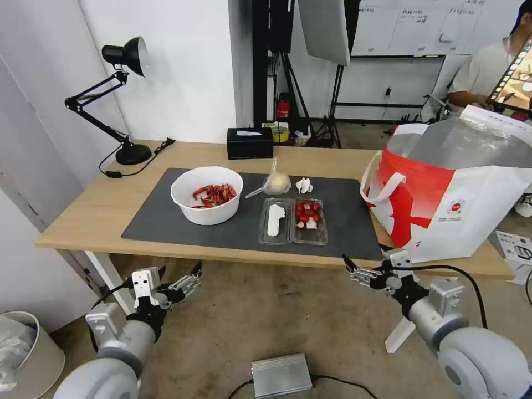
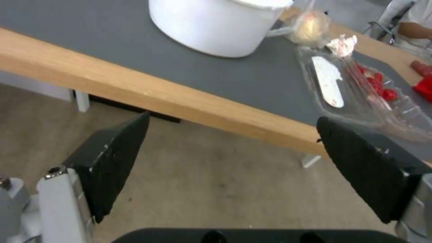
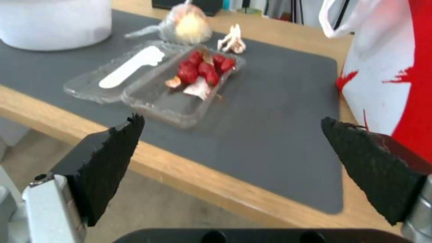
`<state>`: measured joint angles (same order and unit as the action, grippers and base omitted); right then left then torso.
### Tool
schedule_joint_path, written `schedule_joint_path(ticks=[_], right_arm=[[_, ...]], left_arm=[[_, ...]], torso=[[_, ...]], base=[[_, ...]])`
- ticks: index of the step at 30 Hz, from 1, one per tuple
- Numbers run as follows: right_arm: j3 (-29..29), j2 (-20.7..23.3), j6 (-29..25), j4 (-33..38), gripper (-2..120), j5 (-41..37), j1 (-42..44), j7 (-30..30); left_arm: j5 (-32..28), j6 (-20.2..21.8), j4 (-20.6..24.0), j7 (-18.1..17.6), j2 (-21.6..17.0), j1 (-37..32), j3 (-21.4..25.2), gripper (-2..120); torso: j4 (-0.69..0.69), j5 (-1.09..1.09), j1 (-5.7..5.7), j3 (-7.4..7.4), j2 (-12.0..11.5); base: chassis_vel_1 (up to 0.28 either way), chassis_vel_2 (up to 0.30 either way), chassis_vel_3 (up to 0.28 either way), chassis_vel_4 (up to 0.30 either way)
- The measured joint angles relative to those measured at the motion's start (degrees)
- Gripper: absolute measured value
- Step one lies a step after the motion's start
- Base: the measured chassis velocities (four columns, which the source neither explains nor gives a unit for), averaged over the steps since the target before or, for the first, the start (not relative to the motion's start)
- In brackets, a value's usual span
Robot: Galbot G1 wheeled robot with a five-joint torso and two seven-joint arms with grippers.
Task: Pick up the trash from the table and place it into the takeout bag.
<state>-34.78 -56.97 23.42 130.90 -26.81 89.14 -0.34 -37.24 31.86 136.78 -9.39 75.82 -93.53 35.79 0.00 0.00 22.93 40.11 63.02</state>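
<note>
Both claws hover in front of the worktop's (image 1: 83,221) near edge, spread wide and holding nothing. Ahead of the left claw (image 1: 178,279) sits the bowl (image 1: 206,195) on the mat (image 1: 166,213). Ahead of the right claw (image 1: 366,260) lies the clamshell (image 1: 293,221), with the knotted bag (image 1: 277,182) and tissue (image 1: 303,184) beyond it. The tote (image 1: 454,188) stands just beside the right claw, on the worktop's right end.
</note>
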Motion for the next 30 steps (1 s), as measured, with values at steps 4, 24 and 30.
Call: schedule_joint_path(ticks=[4, 24, 30], right_arm=[[0.5, -0.03, -0.91, -0.21, 100, 0.02, -0.49, -0.56], [2.42, 0.24, -1.5, -1.48, 100, 0.35, -2.83, -0.75], [2.37, -0.19, -1.55, -1.38, 100, 0.52, -2.57, -0.74]], left_arm=[[-0.25, 0.14, 0.03, -0.07, -0.03, 0.05, 0.03, 100], [-23.82, -2.99, 1.49, -4.14, 0.04, 1.16, 0.18, 100], [-27.58, -2.92, 2.04, -5.32, 0.27, 1.33, -0.17, 100]], torso=[[0.0, 0.0, -0.01, -0.01, 0.0], [0.01, 0.0, -0.01, -0.01, 0.01], [0.01, 0.0, -0.01, -0.01, 0.0]], base=[[0.0, 0.0, 0.0, 0.0], [0.0, 0.0, 0.0, 0.0], [0.0, 0.0, 0.0, 0.0]])
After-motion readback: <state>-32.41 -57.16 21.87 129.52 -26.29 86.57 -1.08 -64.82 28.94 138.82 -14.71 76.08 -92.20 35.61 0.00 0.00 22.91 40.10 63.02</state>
